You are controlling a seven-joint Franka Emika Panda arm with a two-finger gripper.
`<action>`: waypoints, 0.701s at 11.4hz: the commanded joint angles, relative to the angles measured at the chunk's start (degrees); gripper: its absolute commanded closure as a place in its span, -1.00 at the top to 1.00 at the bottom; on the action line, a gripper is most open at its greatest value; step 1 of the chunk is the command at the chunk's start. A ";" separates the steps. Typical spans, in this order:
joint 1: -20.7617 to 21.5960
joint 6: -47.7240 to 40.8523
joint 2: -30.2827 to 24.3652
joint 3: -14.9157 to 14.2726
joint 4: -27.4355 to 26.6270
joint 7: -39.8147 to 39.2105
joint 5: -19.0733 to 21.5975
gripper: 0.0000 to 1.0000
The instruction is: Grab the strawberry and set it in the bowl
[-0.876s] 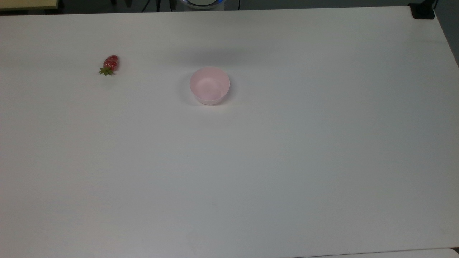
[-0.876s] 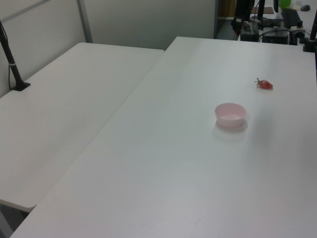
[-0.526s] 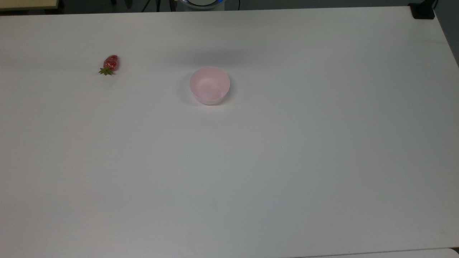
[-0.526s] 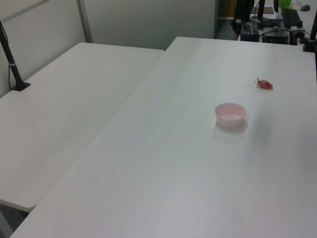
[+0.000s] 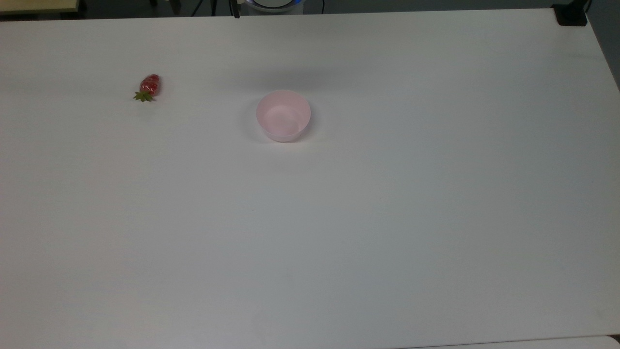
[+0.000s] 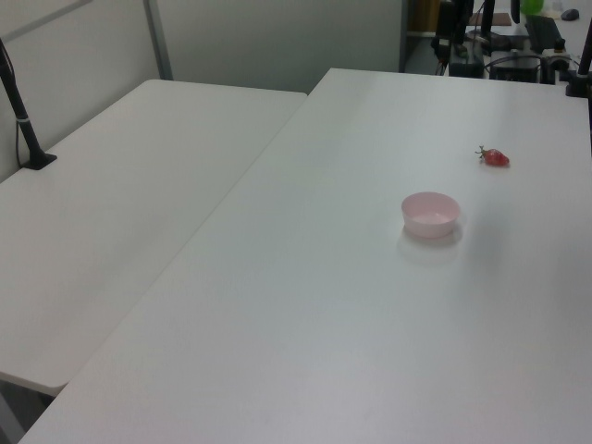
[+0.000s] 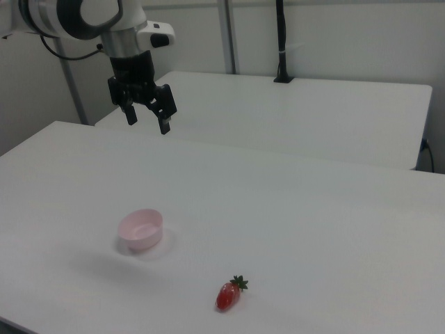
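Strawberry (image 5: 149, 86) and bowl (image 5: 283, 116) sit exactly where they sat a second ago on the worktop (image 5: 368, 208): nothing on the surface has shifted across the last frames, so the task is still at its very start. The strawberry lies on its side, well apart from the bowl, toward the top view's left, green cap pointing at the top view's lower edge. In the right view it lies near the front edge (image 7: 228, 295), with the bowl (image 7: 141, 229) to the right view's left of it and farther back. The bowl is empty.

My jaws (image 7: 146, 117) hang high above the far side of the worktop in the right view, spread apart and holding nothing, well away from both things. A soft shadow lies on the worktop just behind the bowl in the top view.

I judge that the reach toward the strawberry has not really begun. Next I need to travel across and down to it, lining my jaws across its narrow width, since the glossy oblong body could roll or slip.
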 commanded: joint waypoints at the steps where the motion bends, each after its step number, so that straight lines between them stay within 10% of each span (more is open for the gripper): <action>1: 0.28 -2.47 -0.68 -0.96 0.58 -0.86 0.14 1.00; 8: -9.80 0.38 -0.60 -1.67 -8.35 -19.32 -5.83 1.00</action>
